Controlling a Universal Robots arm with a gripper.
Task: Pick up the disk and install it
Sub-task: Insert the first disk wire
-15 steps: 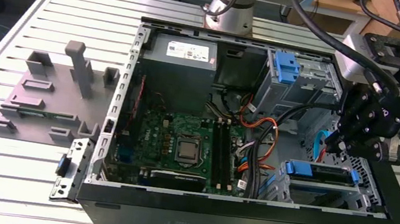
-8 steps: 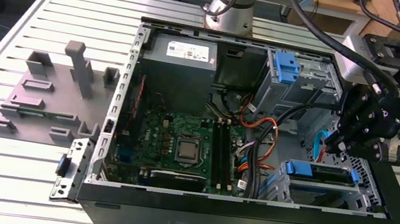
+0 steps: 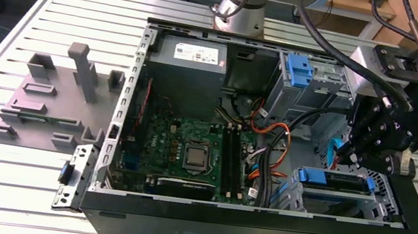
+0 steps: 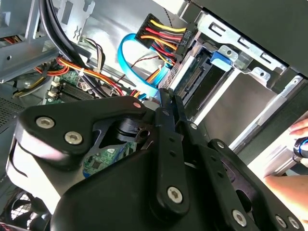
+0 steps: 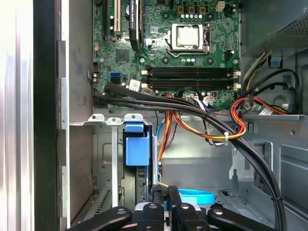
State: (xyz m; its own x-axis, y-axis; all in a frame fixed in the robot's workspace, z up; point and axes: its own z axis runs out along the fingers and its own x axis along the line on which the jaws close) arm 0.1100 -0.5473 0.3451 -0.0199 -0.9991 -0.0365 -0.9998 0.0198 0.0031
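Second wrist view: my gripper (image 4: 166,98) has its jaws pressed together, two thin black fingers (image 4: 163,125) side by side with nothing between them. Tips sit just above a light-blue flat cable (image 4: 129,57) and near a black power connector (image 4: 161,36) with yellow, red and black wires.

First wrist view: my fingertips show at the frame edge, next to the same light-blue cable (image 5: 197,196). The disk (image 5: 136,149) is seated in the lower drive cage (image 5: 103,159), its blue bracket facing out. Beyond it, black cables (image 5: 192,108) run across to the motherboard (image 5: 159,48), CPU socket (image 5: 188,36) exposed.

Exterior view: my gripper (image 3: 351,160) hangs inside the open computer case (image 3: 258,230), at the exterior view's right, just above the drive cage where the disk (image 3: 336,181) sits. A second blue bracket (image 3: 299,71) sits in the upper bay. Grey metal box (image 3: 191,55) is at the case's far corner. Grey fixture (image 3: 54,100) stands on the slatted table (image 3: 0,185), right beside the case.

A person's hand (image 4: 296,168) rests at the case edge in the second wrist view.
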